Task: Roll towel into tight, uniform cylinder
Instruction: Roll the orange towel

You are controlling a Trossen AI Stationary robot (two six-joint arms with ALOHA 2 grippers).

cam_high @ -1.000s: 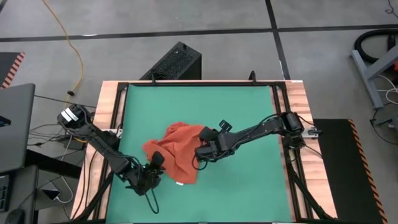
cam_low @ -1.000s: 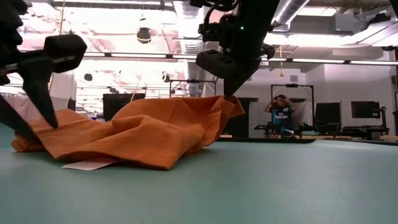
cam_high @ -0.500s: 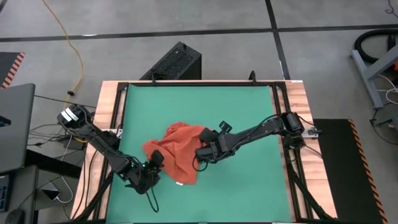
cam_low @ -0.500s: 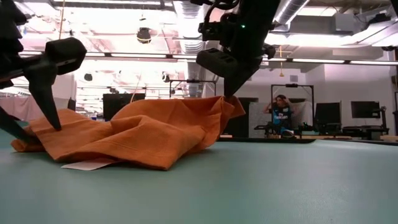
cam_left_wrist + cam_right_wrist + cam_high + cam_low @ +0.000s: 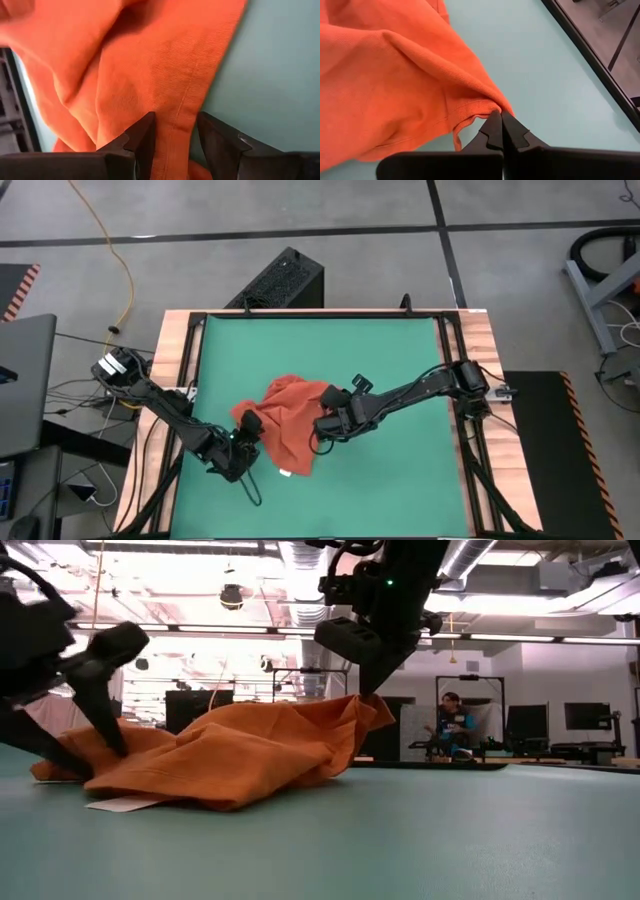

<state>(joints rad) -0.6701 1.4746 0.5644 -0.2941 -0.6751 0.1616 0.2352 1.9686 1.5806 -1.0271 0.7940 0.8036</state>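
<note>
Left arm has pushed in on the towel

Your left gripper [image 5: 243,438] has slid inward; its parted fingers [image 5: 145,132] now straddle the hem of the towel [image 5: 290,420], bunching that edge.

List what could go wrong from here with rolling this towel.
1. The right gripper pinches only a thin bit of the towel's hem, so that hold may slip.
2. The left gripper stands open astride a hemmed edge; closing there may catch a fold, not the corner.
3. The towel lies crumpled, so rolling now would likely come out uneven.
</note>
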